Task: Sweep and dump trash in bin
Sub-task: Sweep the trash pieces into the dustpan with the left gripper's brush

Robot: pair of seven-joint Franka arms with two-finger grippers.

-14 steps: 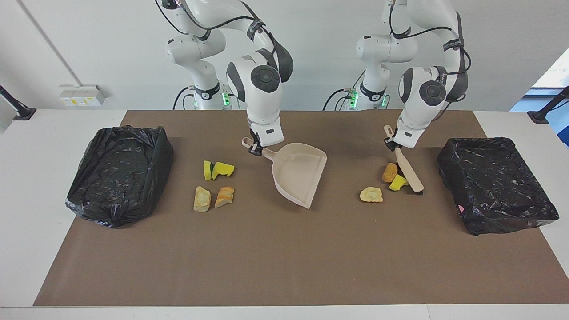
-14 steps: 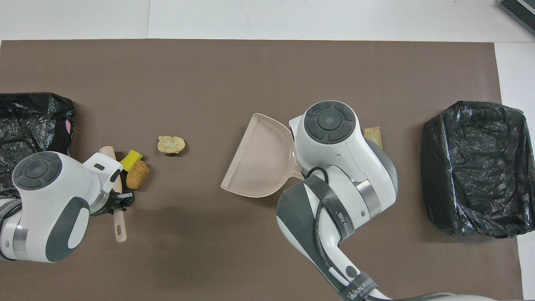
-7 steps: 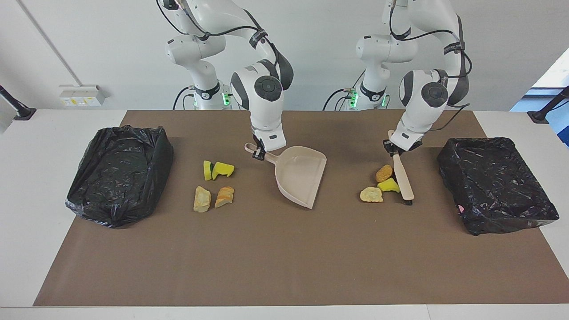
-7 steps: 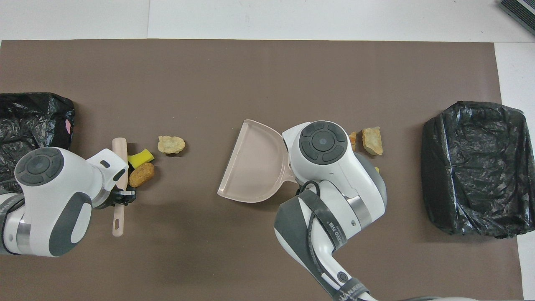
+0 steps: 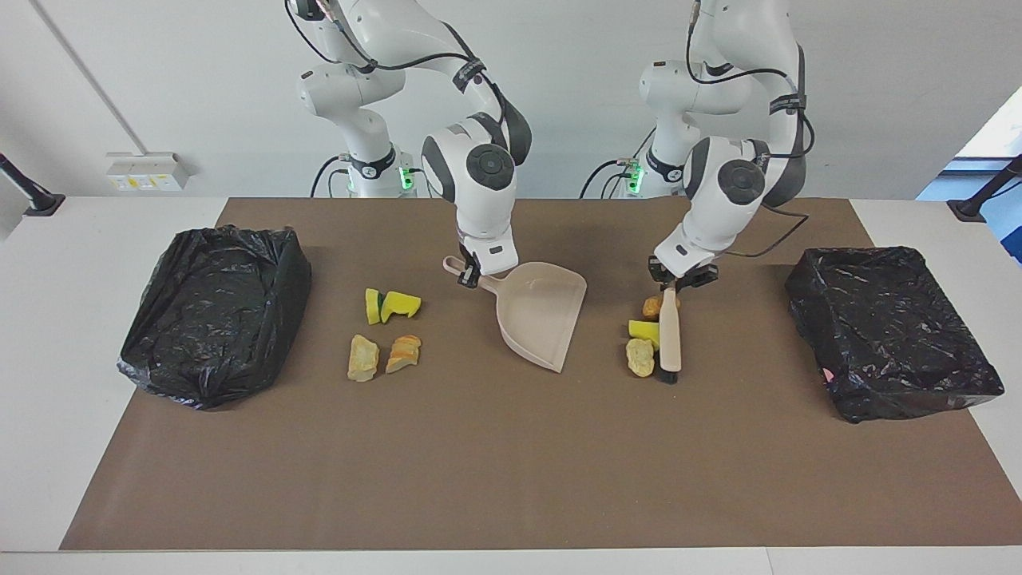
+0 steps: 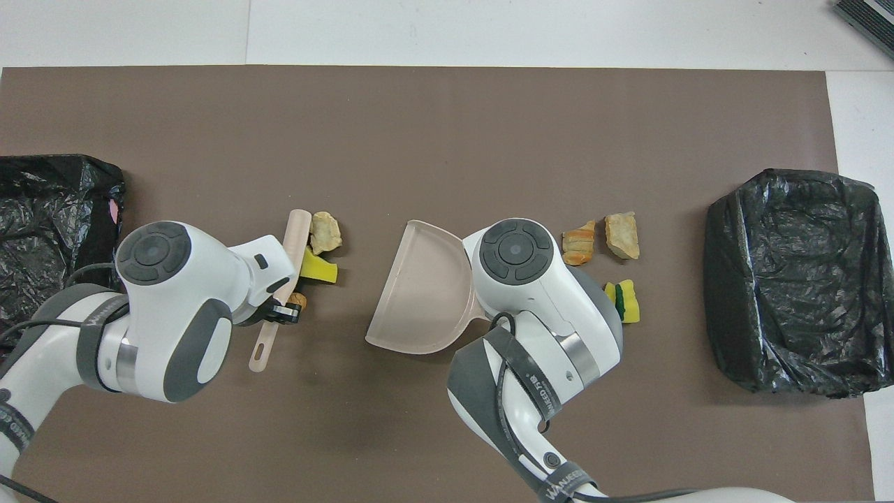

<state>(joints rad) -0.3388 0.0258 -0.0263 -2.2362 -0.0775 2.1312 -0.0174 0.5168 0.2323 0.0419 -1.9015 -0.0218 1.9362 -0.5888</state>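
My left gripper [image 5: 677,281] is shut on the handle of a beige brush [image 5: 669,335], whose head rests on the mat. Against the brush lie a brown nugget [image 5: 651,306], a yellow-green sponge chunk [image 5: 641,328] and a tan piece [image 5: 639,356]. My right gripper [image 5: 471,275] is shut on the handle of the beige dustpan [image 5: 539,315], tilted with its lip on the mat, open toward the brush. Beside the dustpan, toward the right arm's end, lie two sponge chunks [image 5: 399,304] and two bread-like pieces [image 5: 383,355]. The overhead view shows the brush [image 6: 297,237] and dustpan [image 6: 419,290].
A black-lined bin [image 5: 215,311] stands at the right arm's end of the brown mat [image 5: 511,463]. A second black-lined bin [image 5: 890,327] stands at the left arm's end. White table [image 5: 48,359] surrounds the mat.
My left gripper has swept the brush toward the dustpan, pushing the three scraps together and along. My right gripper has shifted the dustpan slightly.
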